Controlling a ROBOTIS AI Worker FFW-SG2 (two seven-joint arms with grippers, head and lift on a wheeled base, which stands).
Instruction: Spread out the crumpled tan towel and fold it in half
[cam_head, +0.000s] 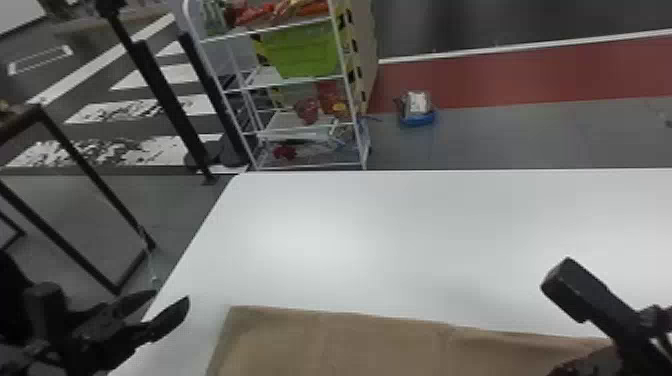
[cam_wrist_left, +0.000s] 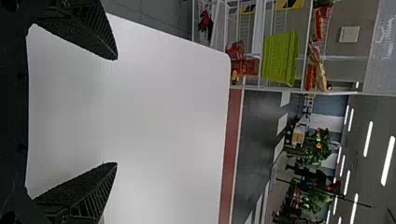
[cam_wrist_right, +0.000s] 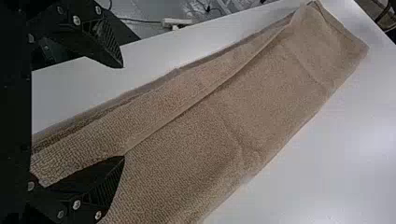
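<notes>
In the head view the tan towel (cam_head: 330, 345) lies along the table's near edge, its far edge fairly straight. The right wrist view shows the towel (cam_wrist_right: 224, 126) as a long strip with one layer folded over another and uneven long edges. My left gripper (cam_head: 172, 305) stands open left of the towel, over the table's left edge; in its wrist view the left gripper (cam_wrist_left: 116, 111) has only bare tabletop between its fingers. My right gripper (cam_head: 565, 320) is at the towel's right part. Its wrist view has the right gripper (cam_wrist_right: 123, 112) open above the towel, gripping nothing.
The white table (cam_head: 400, 240) extends beyond the towel. Past its far left corner stands a wire shelf (cam_head: 300, 125) with a green bin (cam_head: 302, 52). A dark metal frame (cam_head: 90, 185) is on the floor at the left.
</notes>
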